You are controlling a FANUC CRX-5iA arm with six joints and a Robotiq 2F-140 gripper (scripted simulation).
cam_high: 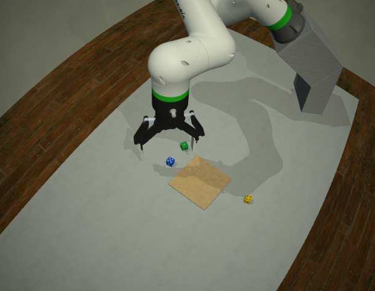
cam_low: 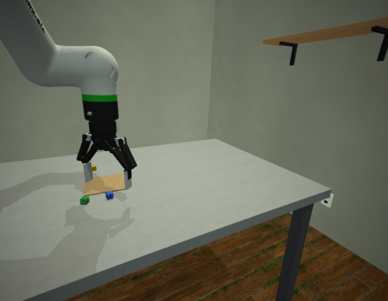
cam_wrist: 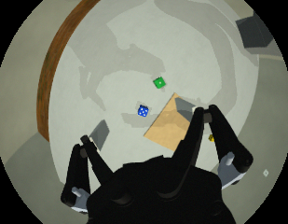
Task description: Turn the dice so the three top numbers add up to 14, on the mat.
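Note:
A tan square mat (cam_high: 200,183) (cam_low: 105,184) (cam_wrist: 169,123) lies flat on the grey table (cam_high: 87,234) (cam_low: 220,181). No die is on it. A blue die (cam_high: 170,161) (cam_low: 109,195) (cam_wrist: 143,111) lies on the table just off the mat's left edge. A green die (cam_high: 184,145) (cam_low: 84,200) (cam_wrist: 158,83) lies near the mat's far corner. A yellow die (cam_high: 247,199) (cam_low: 93,167) (cam_wrist: 211,138) lies apart on the mat's other side. My gripper (cam_high: 167,147) (cam_low: 107,179) (cam_wrist: 140,115) is wide open and empty, hanging above the blue die and the mat's edge.
The arm's grey pedestal (cam_high: 313,71) stands at the table's far right. A wooden shelf (cam_low: 330,34) hangs on the wall, well off the table. The table edge (cam_low: 220,231) drops to a wooden floor.

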